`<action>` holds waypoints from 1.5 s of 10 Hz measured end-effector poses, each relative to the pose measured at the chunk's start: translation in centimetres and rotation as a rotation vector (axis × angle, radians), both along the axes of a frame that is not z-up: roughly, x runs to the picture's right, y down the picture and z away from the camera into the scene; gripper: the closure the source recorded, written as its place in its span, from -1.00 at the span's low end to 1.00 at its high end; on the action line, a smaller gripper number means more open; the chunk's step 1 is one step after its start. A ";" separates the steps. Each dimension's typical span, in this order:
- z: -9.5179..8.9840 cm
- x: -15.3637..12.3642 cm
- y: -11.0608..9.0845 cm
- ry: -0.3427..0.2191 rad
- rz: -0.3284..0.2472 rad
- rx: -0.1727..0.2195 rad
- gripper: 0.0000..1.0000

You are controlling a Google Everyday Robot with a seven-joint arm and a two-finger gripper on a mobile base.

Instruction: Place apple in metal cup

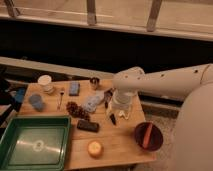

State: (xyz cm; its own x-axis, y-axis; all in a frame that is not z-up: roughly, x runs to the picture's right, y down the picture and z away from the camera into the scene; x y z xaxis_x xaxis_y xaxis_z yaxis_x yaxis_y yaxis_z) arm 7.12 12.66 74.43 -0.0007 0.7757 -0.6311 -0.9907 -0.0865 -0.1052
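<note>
The apple (94,148), small, round and yellow-orange, lies near the front edge of the wooden table (120,145). At the table's back stands the metal cup (94,82), short and shiny. My white arm reaches in from the right and bends down over the right part of the table. Its gripper (115,118) hangs well above the tabletop, roughly midway between cup and apple and a little to their right. The fingers stand open with nothing in them.
A green tray (35,145) fills the front left. A white paper cup (45,82), a blue-grey cup (36,101), a blue sponge (74,88), a pale packet (92,102), a dark cluster (77,110) and a black bar (87,126) lie about. A dark red bowl (148,136) sits front right.
</note>
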 end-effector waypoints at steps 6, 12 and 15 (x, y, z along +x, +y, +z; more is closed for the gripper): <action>0.8 -4.8 5.9 0.002 -0.056 -0.083 -0.28; 0.4 -10.8 11.9 -0.134 -0.037 -0.172 -0.28; 0.9 -11.9 13.8 -0.164 -0.039 -0.228 -0.28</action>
State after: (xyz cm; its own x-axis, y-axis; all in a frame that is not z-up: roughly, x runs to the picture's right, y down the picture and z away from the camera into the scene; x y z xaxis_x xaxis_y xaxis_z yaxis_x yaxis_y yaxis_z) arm -4.74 26.47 75.34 0.1429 0.6114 -0.7783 -0.9652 -0.0879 -0.2462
